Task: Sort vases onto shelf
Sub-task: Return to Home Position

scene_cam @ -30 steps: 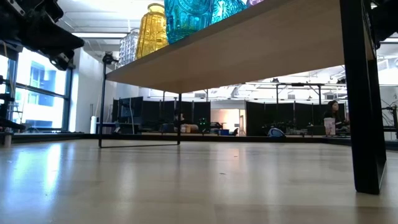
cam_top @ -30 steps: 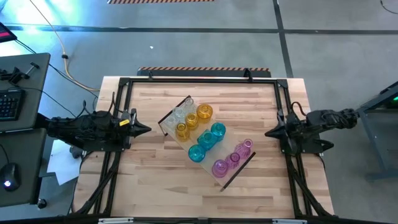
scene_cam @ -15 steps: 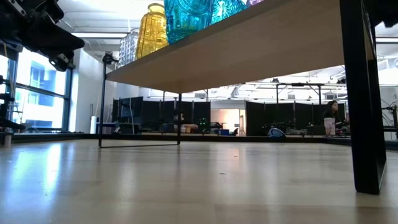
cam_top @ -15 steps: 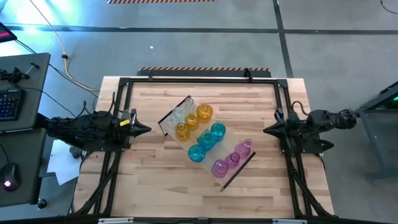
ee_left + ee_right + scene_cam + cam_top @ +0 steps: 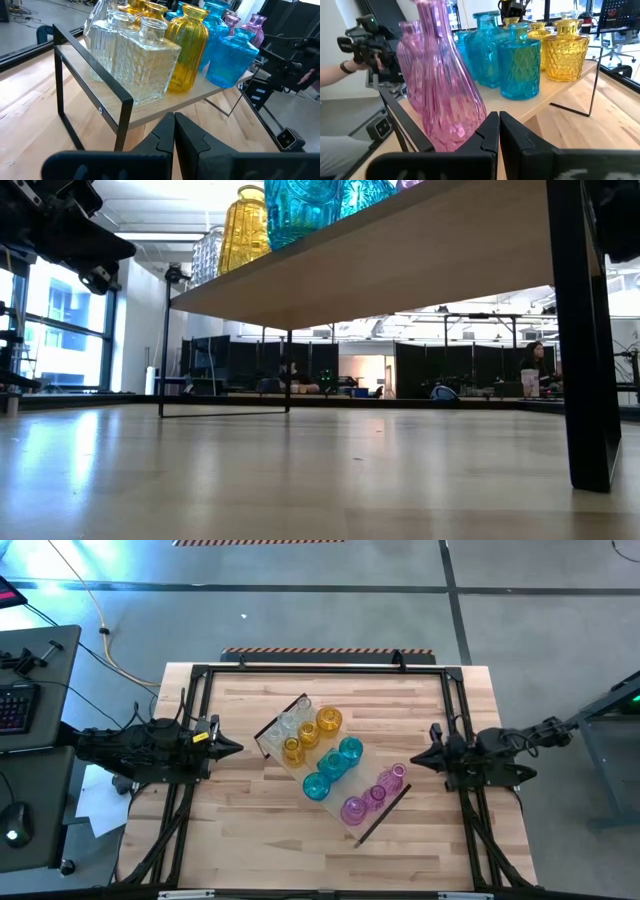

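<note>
A grey floor [image 5: 320, 610] surrounds a dark desk [image 5: 45, 650] holding a keyboard [image 5: 15, 705]; tall windows [image 5: 70, 340] glow beyond.

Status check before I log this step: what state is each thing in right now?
clear vases: upright on the shelf, at one end.
yellow vases: upright, beside the clear ones.
blue vases: upright, between yellow and pink.
pink vases: upright, at the other end.
shelf: standing on the table, loaded.
left pincer: shut, empty, at the table's left side.
right pincer: shut, empty, at the right side.

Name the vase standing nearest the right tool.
The pink vase at the shelf's end corner facing the right tool; the other pink vases and all other colours stand farther off.
</note>
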You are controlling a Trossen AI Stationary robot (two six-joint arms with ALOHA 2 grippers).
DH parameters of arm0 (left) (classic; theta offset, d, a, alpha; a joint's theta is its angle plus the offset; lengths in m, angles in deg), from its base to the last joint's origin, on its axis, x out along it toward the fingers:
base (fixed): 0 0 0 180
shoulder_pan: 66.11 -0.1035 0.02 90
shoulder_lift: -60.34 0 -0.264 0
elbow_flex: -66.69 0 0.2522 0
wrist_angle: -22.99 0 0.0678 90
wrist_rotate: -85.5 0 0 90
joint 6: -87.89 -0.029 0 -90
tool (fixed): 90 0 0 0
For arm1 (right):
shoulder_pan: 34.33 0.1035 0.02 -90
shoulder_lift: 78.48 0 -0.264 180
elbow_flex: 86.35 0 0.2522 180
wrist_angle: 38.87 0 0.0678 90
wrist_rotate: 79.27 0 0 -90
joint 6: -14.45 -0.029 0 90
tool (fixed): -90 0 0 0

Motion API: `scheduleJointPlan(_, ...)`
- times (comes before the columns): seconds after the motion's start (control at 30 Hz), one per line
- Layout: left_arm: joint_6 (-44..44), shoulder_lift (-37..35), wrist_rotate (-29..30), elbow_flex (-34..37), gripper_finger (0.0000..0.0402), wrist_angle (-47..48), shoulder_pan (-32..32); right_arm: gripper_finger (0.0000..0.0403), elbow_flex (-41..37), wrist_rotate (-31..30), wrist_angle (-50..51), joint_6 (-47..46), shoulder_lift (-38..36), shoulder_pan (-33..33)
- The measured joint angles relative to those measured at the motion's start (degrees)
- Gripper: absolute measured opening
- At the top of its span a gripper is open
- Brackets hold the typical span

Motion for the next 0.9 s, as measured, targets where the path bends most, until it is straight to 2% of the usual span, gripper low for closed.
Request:
scheduleJointPlan(0.43,-1.69,0.00,-0.10,0.00,0.0003,0.00,0.00,0.0000,-1.51,0.47,1.98,3.00,-0.02,0.00)
scheduleJointPlan(0.6,-4.28,0.00,-3.38,0.00,0.0003,0.00,0.01,0.0000,-1.51,1.66,6.89,2.34,-0.02,0.00)
scheduleJointPlan(0.9,0.99,0.00,-5.73,0.00,0.0003,0.00,0.01,0.0000,-1.51,1.02,8.84,3.58,-0.02,0.00)
